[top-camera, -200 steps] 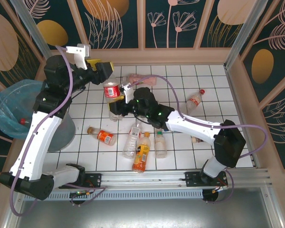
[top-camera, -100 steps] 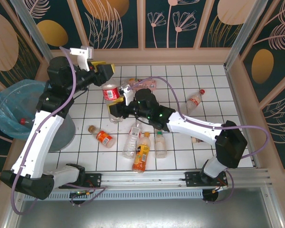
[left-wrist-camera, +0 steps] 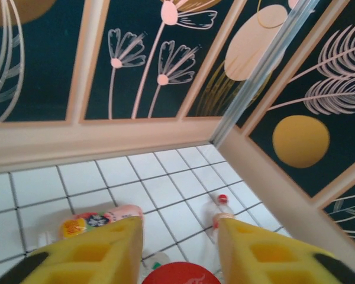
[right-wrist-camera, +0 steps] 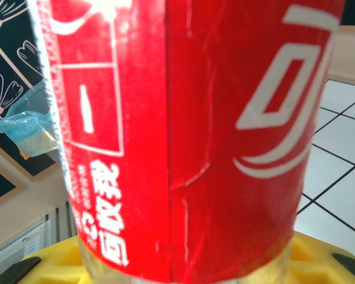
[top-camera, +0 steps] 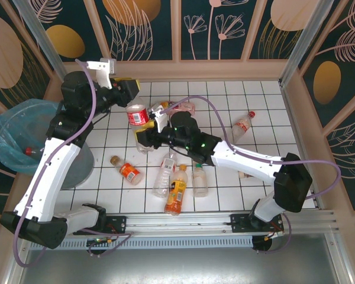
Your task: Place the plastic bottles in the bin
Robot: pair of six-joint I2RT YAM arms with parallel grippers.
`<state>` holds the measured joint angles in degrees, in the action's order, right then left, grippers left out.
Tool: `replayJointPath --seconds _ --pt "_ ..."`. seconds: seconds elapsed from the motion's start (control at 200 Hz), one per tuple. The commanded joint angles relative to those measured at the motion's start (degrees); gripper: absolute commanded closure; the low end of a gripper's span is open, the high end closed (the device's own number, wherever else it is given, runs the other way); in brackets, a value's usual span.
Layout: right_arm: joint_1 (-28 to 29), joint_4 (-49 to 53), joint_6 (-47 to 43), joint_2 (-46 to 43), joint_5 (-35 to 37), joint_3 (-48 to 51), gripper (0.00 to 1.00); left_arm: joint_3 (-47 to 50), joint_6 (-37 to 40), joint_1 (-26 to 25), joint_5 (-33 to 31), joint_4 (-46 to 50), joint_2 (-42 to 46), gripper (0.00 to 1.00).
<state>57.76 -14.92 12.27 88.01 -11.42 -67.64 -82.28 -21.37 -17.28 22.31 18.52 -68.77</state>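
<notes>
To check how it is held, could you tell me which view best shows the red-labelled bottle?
The top external view: the red-labelled bottle shows along nearly its whole length. The left wrist view shows its red cap; the right wrist view, a close-up of its label.

Bottle (right-wrist-camera: 183, 136), red label with white Chinese characters "回收我", partial white logo, unreadable

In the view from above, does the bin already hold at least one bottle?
Yes, a clear bottle with a red cap lies inside the blue-lined bin at the left edge of the table.
</notes>
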Motion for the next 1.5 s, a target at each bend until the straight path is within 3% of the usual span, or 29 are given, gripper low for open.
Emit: replayJointPath --seconds 0.0,0.07,0.33,0.36,0.4,0.415,0.51,0.696,0.911,1.046,1.306,1.491 --pt "0.33 -3.90 -1.55 -2.64 1.64 0.09 0.57 0.24 -0.83 0.17 1.86 -0.43 0.17 0.81" --pt "0.43 -4.07 -1.37 -2.68 2.25 0.05 0.55 -0.45 -1.29 0.18 1.08 -0.42 0.46 1.00" --pt "0.77 -4.39 -3.14 -2.85 2.90 -3.35 0.34 -4.60 -2.22 0.22 -10.32 2.67 3.98 1.00" --pt "0.86 -4.54 -3.43 -2.71 2.94 -3.99 0.27 -4.88 -2.56 0.18 -11.46 2.91 4.61 1.00" --pt "1.00 -4.75 -3.66 -2.57 3.30 -5.03 0.04 -5.30 -2.95 0.16 -12.90 3.36 5.40 1.00" --pt "1.10 -4.81 -3.82 -2.48 3.47 -5.34 0.01 -5.58 -2.99 0.22 -13.65 3.67 5.67 1.00" --pt "1.30 -5.25 -4.75 -2.34 3.51 -7.73 0.01 -8.89 -2.06 0.20 -22.86 7.77 6.86 1.00" --pt "1.92 -5.16 -7.37 -3.27 4.03 -10.52 0.01 -17.98 4.47 0.20 -48.37 17.71 8.92 1.00" --pt "2.01 -5.03 -9.06 -5.02 4.25 -8.65 0.01 -26.24 14.24 0.17 -70.91 22.41 9.07 1.00" --pt "2.05 -3.32 -9.37 -4.87 3.06 -8.81 0.01 -24.43 20.41 0.16 -84.09 20.28 9.34 1.00" --pt "2.01 2.48 -9.04 -3.75 0.68 -11.31 0.01 -10.23 31.33 0.17 -97.84 2.03 16.13 1.00" --pt "2.01 4.68 -7.06 -2.65 0.35 -12.14 0.01 -0.08 38.87 0.18 -102.10 -7.97 19.35 1.00"
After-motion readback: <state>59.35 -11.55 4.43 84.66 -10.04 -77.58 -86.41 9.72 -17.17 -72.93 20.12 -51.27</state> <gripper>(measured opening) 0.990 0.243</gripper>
